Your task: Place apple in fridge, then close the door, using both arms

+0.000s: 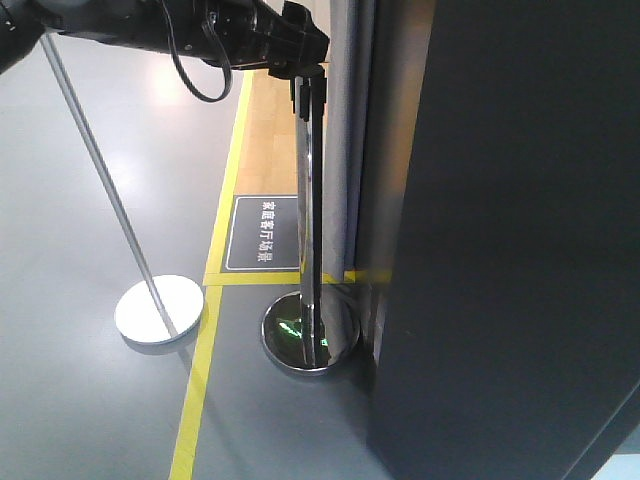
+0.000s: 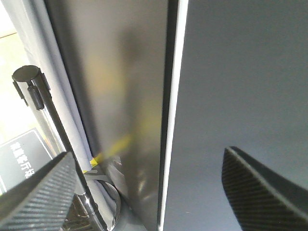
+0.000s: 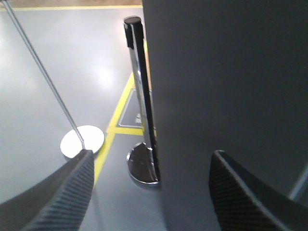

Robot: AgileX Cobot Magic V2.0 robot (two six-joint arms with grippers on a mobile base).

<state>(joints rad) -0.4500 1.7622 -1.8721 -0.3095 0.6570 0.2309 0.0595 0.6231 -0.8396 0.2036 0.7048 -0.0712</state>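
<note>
The fridge (image 1: pixel 395 150) stands at the right, its dark grey door (image 1: pixel 520 250) filling the right side. In the left wrist view the door (image 2: pixel 240 86) sits beside the fridge's side wall (image 2: pixel 120 86). Only a narrow dark gap and the door's white edge strip (image 2: pixel 175 96) lie between them. My left gripper (image 2: pixel 144 151) is open and empty, close in front of that seam. My left arm (image 1: pixel 260 35) reaches in from the top left. My right gripper (image 3: pixel 153 152) is open and empty, facing the dark door face (image 3: pixel 231 86). The apple is out of view.
A chrome stanchion post (image 1: pixel 310 200) with a round base (image 1: pixel 310 335) stands right beside the fridge. It also shows in the right wrist view (image 3: pixel 139 72). A slanted pole on a white disc base (image 1: pixel 160 308) stands to the left. Yellow floor tape (image 1: pixel 215 250) and a floor sign (image 1: pixel 262 232) lie behind.
</note>
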